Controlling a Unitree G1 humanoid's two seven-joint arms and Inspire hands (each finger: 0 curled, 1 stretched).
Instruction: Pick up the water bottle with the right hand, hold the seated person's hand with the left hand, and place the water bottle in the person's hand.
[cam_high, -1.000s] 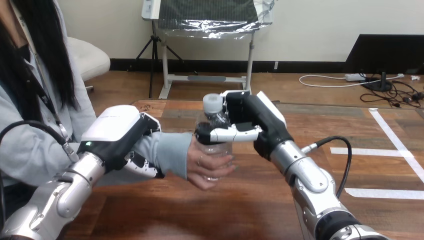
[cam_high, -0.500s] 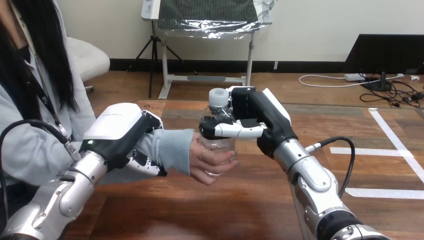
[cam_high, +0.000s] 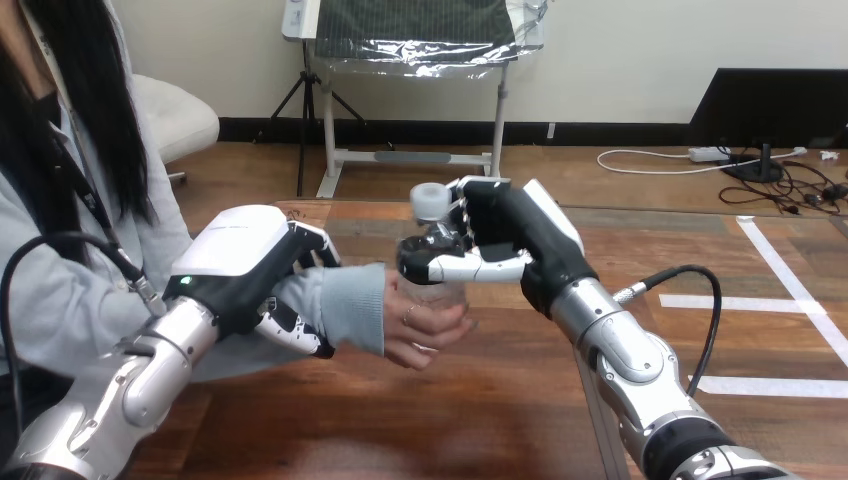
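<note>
A clear water bottle (cam_high: 438, 291) with a pale cap is held upright in the air above the middle of a wooden counter (cam_high: 400, 420). The right robot hand (cam_high: 520, 238), reaching in from the right, is clenched around the bottle's upper body just under the cap. Below it, the person's hand (cam_high: 420, 325) comes from the left with its fingers curving round the bottle's lower part, so both hands are on the bottle at once. Further left, the left robot hand (cam_high: 240, 268) is wrapped around the person's forearm (cam_high: 345, 305), over a light blue sleeve just behind the wrist, with fingers curled above and beneath it. The bottle's base seems to sit in the person's palm, though the fingers hide the contact. Judging by this, the pickup, the supporting hold and the delivery look done or nearly so. What is left is for the right robot hand to let go and draw clear once the person's grip is firm.
</note>
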